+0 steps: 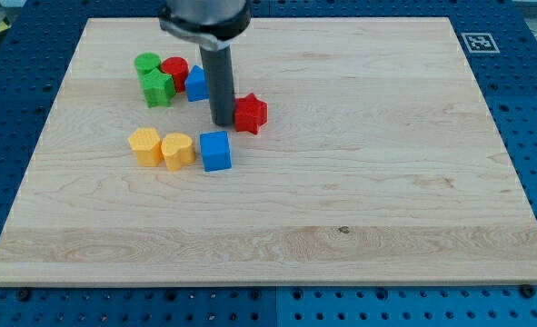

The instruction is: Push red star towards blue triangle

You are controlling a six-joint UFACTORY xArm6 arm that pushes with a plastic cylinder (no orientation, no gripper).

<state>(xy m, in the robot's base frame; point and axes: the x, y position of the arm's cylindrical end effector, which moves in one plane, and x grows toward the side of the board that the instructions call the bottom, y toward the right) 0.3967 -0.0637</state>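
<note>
Inspection of the single camera view: the wooden counter (359,182) carries eight blocks, all in its upper left quarter. My end effector is a plain dark rod with nothing to spread or pinch; my tip (223,122) rests on the counter, touching or just beside the left edge of the red star (250,113). The blue triangle (196,83) sits up and to the view's left of the tip, partly hidden behind the rod, so I cannot tell its full outline. Touching the triangle's left side is a red cylinder (174,71), with a green cylinder (146,64) beside that and a green star-like block (157,89) just below the two. Lower down, a row runs left to right: a yellow hexagonal block (144,145), a yellow heart (177,150) touching it, and a blue cube (215,151) just beside the heart. The red star lies above and to the right of the cube, apart from it.
</note>
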